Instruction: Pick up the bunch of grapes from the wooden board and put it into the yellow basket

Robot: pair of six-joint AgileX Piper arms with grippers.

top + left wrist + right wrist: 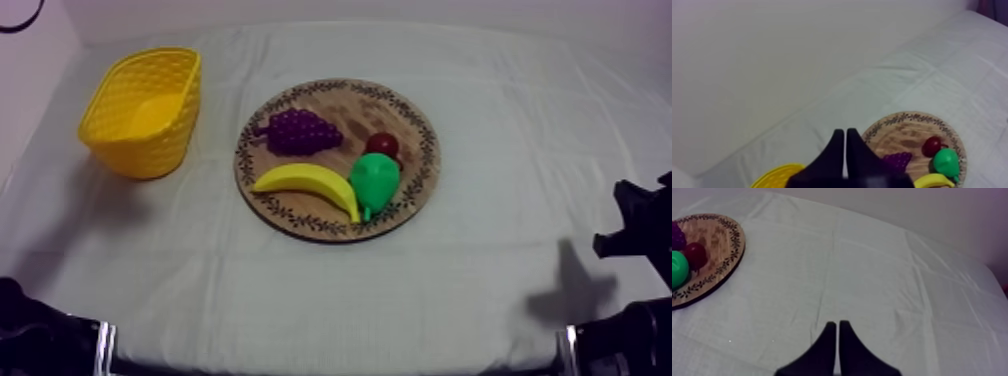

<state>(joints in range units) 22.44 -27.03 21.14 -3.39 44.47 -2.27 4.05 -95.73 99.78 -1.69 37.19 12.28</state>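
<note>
Table state, top view — round wooden board (345, 103) sits mid-table on the grey-white cloth (500, 240). Yellow basket (150, 150) stands towards the far-left corner of the table, upright, apart from the board with a strip of cloth between them.

On the board:
- bunch of grapes (298, 131), purple, at the far-left rim, on the side facing the basket. Lying flat, not held.
- banana (308, 183) along the near rim, just below the grapes and apart from them.
- pear (374, 180), green, at the near-right, just beside the banana's right end; cannot tell if they touch.
- small red fruit (382, 144) right behind the pear, touching it.

Left gripper (845, 132) — fingers pressed together into a narrow wedge, clenched on nothing. It hangs above the table with the basket rim to one side of it and the board beyond; the grapes are partly hidden behind the finger.

Right gripper (837, 323) — fingers likewise together, nothing between them. It is over bare cloth, well apart from the board, towards the right edge of the table.
</note>
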